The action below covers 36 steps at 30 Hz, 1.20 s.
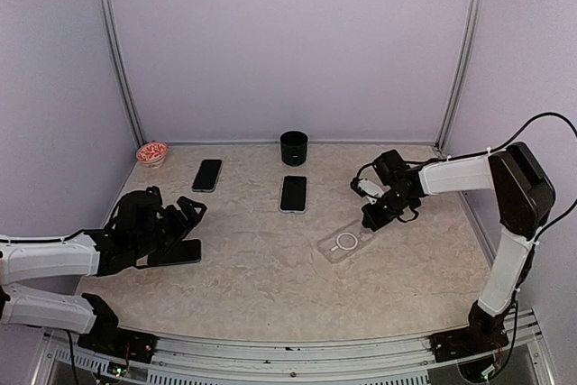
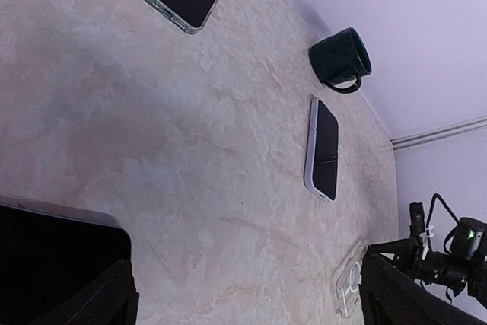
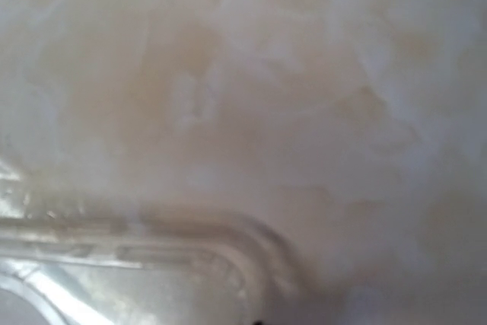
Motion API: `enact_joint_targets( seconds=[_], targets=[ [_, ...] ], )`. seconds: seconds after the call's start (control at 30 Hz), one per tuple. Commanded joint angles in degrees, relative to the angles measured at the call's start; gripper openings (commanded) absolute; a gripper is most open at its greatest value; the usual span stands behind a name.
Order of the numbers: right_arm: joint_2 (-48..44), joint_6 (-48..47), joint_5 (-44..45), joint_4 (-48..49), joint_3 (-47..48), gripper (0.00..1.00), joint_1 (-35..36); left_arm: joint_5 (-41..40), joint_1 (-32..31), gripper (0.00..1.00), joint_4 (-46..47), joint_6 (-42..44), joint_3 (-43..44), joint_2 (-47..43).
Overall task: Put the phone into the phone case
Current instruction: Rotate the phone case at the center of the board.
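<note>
Looking down, I see my right fingers (image 1: 372, 219) shut at the far end of the slanted phone case (image 1: 345, 242); left fingers (image 1: 173, 215) wide above a phone (image 1: 178, 253).

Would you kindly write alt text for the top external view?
The right pincer, shut, sits at the far end of a clear phone case. The left pincer hangs open by a dark phone; a second phone, a third phone and a mug lie farther back.
</note>
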Motion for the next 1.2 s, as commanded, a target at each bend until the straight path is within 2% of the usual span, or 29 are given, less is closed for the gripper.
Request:
enact_joint_targets(
  seconds=[0.0,0.23,0.57,0.6,0.8,0.9,1.03,1.17],
  targets=[
    [-3.8,7.6,1.8,4.3,-3.6,0.00,0.5,-0.7,-0.3,0.99,1.2,-0.2,-0.5,-0.6],
    [-4.5,16.2,10.3,7.2,-6.4,0.00,0.5,-2.4,-0.5,0.99,-0.2,-1.0,-0.9,-1.9],
    [-3.6,20.9,13.9,8.0,-6.2,0.00,0.6,-5.9,0.4,0.99,-4.9,-2.7,-1.8,-5.0],
    [-3.7,20.6,13.6,8.0,-6.2,0.04,0.6,-6.2,0.8,0.99,-5.7,-2.8,-2.0,-5.4],
    [-7.2,19.7,13.1,9.2,-7.6,0.43,0.6,-5.8,5.8,0.99,-9.4,-3.4,-4.1,-8.4],
    [-9.1,18.6,13.0,8.9,-7.4,0.56,0.6,-6.8,8.1,0.99,-12.8,-3.2,-4.6,-10.2],
    [-12.3,17.7,11.9,9.4,-7.4,0.67,0.7,-8.8,10.7,0.99,-17.5,-3.3,-4.5,-11.6],
    [-15.5,17.3,6.6,11.7,-7.8,0.89,0.8,-10.0,13.3,0.99,-20.7,-3.4,-4.1,-11.5]
  ],
)
